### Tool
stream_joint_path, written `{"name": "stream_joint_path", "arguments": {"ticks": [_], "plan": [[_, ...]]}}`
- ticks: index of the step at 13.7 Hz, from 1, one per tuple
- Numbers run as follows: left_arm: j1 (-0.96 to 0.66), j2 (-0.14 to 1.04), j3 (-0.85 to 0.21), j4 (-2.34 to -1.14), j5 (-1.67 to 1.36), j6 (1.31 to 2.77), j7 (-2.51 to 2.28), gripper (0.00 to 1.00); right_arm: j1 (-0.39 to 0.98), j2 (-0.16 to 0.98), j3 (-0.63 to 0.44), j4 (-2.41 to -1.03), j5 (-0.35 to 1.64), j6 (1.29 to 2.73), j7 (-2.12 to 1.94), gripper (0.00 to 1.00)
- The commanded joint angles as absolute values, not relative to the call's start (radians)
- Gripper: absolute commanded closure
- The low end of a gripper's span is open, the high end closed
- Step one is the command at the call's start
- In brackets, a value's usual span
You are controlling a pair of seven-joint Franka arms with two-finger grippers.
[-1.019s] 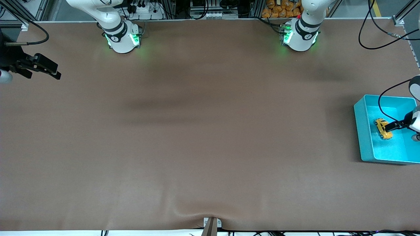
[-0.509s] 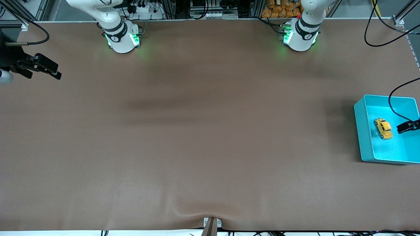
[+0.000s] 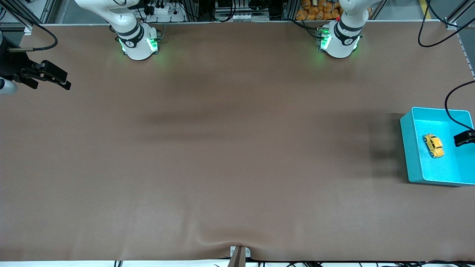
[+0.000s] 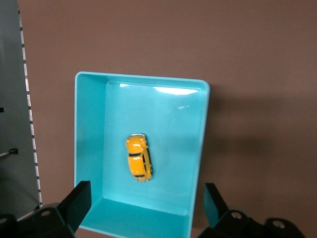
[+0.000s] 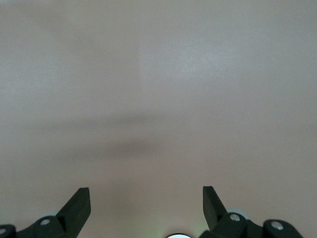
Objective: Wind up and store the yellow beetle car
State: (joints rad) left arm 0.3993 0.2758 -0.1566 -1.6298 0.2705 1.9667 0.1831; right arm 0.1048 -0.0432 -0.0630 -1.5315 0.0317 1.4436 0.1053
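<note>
The yellow beetle car point(image 3: 433, 145) lies on its wheels on the floor of the turquoise bin point(image 3: 404, 148) at the left arm's end of the table. In the left wrist view the car point(image 4: 138, 157) sits near the middle of the bin point(image 4: 89, 148). My left gripper point(image 3: 464, 138) hangs open above the bin, off to the side of the car and clear of it; its jaws point(image 4: 147, 186) stand wide with nothing between them. My right gripper point(image 3: 50, 82) waits open over bare table at the right arm's end, empty point(image 5: 146, 189).
The brown table mat point(image 3: 237, 148) spreads between the two arms. A black cable point(image 3: 449, 107) loops over the bin's rim. A small metal bracket point(image 3: 239, 254) sits at the table edge nearest the front camera.
My left gripper has risen and drawn back from the car toward the table's end, leaving the car resting in the bin. The right arm has barely moved.
</note>
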Motion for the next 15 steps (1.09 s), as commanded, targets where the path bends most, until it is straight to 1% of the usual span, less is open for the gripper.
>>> {"name": "stream_joint_path", "arguments": {"ticks": [1,4,9,12,15], "plan": [[0.325,0.22,-0.152,-1.598,0.261,1.873,0.198,0.0,0.107,-0.051,-0.063,-1.534,0.026,1.436,0.106,0.0],[0.258,0.154,-0.152,-1.6,0.177,1.826,0.183,0.0,0.104,-0.051,-0.063,-1.532,0.026,1.439,0.106,0.0],[0.141,0.075,-0.158,-1.6,0.135,1.769,0.078,0.0,0.1,-0.051,-0.063,-1.531,0.026,1.439,0.107,0.0],[0.112,0.043,-0.176,-1.597,0.082,1.701,0.0,0.0,0.1,-0.051,-0.063,-1.531,0.025,1.439,0.107,0.0],[0.112,0.012,-0.19,-1.598,0.005,1.678,-0.006,0.0,0.088,-0.051,-0.063,-1.529,0.022,1.442,0.107,0.0]]}}
